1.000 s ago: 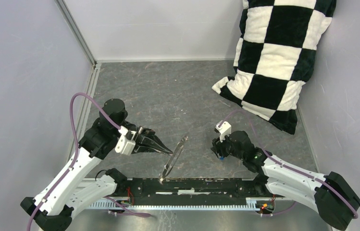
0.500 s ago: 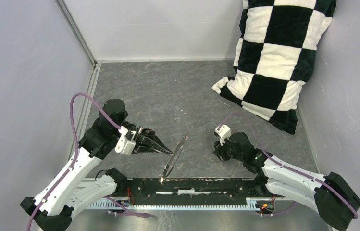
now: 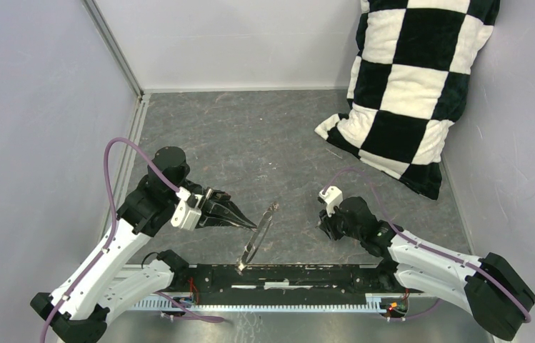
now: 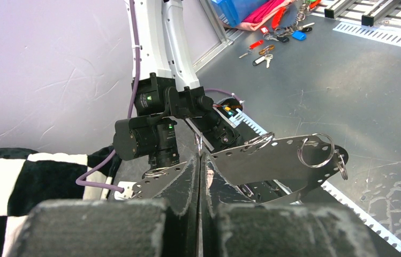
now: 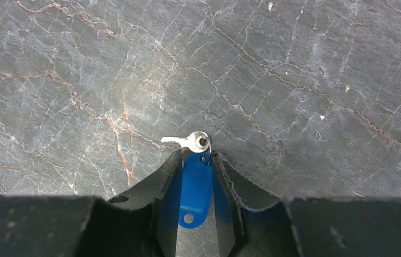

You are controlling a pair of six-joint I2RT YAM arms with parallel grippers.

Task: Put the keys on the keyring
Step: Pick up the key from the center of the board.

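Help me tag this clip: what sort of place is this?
Most likely a robot test cell: left arm and right arm on a rail at the table edge, plain grey walls boxing it in, a checkered pillow as prop.

In the right wrist view, the right gripper (image 5: 195, 154) has its fingers (image 5: 161, 183) overlapping both side edges of the blue-headed key (image 5: 194, 184), so contact cannot be told; from above that gripper hides the key, the keyring (image 3: 258, 234) shows only edge-on, and the checkered pillow (image 3: 414, 86) is cut off at the top.
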